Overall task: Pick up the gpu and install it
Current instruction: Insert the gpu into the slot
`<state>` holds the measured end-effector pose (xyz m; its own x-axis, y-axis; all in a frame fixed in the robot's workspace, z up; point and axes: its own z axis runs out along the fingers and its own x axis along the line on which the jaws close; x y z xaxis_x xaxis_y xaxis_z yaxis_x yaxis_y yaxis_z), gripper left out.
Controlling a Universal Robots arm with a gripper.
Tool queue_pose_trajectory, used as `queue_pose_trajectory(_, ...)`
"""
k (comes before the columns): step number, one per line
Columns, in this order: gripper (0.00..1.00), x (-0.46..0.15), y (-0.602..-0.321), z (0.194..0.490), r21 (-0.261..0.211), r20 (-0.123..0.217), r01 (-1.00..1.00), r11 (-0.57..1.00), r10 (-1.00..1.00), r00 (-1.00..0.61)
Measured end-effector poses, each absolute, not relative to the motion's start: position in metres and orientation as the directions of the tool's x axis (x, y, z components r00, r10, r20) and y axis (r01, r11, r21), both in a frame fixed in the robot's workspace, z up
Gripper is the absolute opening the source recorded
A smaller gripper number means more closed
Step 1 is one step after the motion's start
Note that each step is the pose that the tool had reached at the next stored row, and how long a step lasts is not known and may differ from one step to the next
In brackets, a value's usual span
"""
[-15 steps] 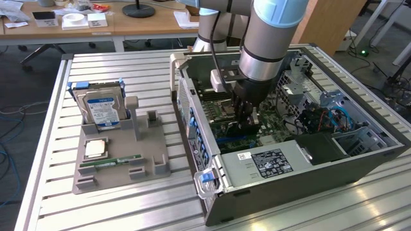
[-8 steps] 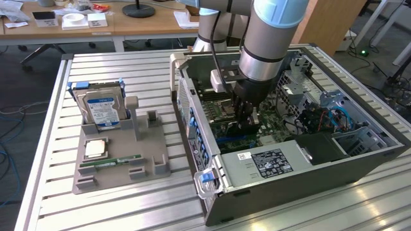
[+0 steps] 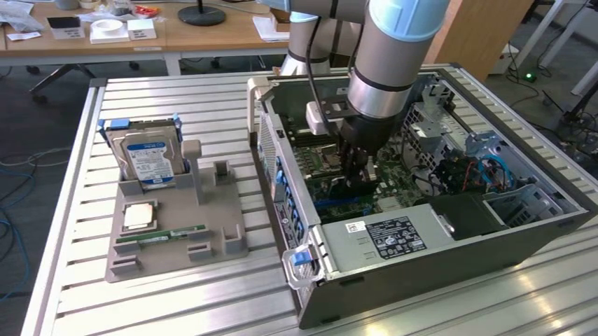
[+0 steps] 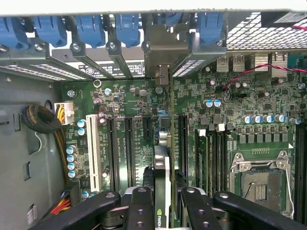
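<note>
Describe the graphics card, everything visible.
The graphics card stands on edge over the green motherboard, clamped in the pincer. Seen edge-on it is thin and dark, with a green logo near the grip. Its silver metal bracket meets the case's rear slot row. Whether it is fully seated cannot be told.

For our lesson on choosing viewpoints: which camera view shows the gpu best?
The wrist view: the gpu stands edge-on, gripped in the tool, over the motherboard. In the exterior view the tool and arm hide most of it.
</note>
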<state>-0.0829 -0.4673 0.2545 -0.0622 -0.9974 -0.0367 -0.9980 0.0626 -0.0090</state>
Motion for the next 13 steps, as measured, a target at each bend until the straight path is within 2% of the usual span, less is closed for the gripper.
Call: queue_pose_trajectory(13, 0.27, -0.0831, -0.4673, 0.2542, -0.009, -0.038, -0.998, 0.063, -0.997, -0.062)
